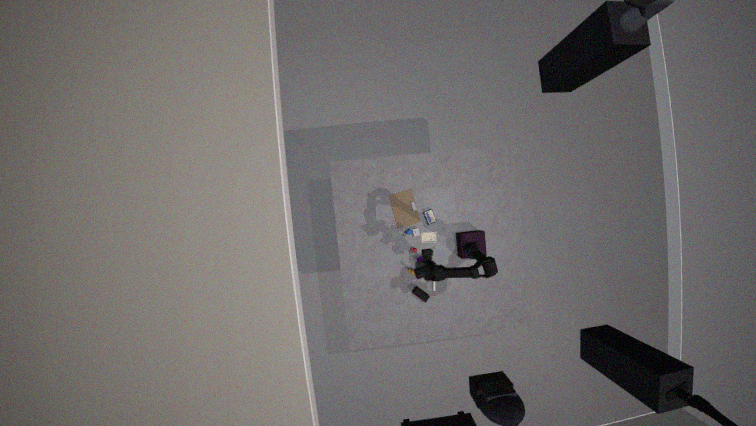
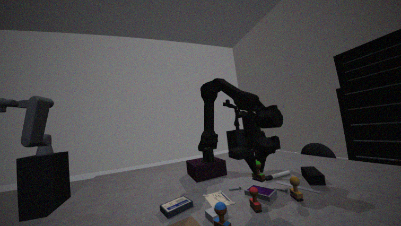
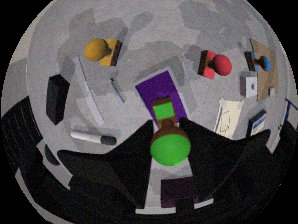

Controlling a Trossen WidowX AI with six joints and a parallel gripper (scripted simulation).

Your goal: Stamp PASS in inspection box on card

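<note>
Claw (image 2: 258, 165) grips the green stamp (image 3: 169, 141) just above the pad (image 2: 262, 191); card (image 2: 218, 198) looks unprinted; stamping and return remain

One camera is hanging high up and looking straight down, so the arm (image 1: 454, 271) is looking tiny. Another is sitting low near the bench and looking across at the arm (image 2: 241, 118) from the side, quite close. The last one is riding on the wrist and looking down, very near. All three are showing the purple ink pad (image 2: 263, 191) (image 3: 160, 91).
</note>
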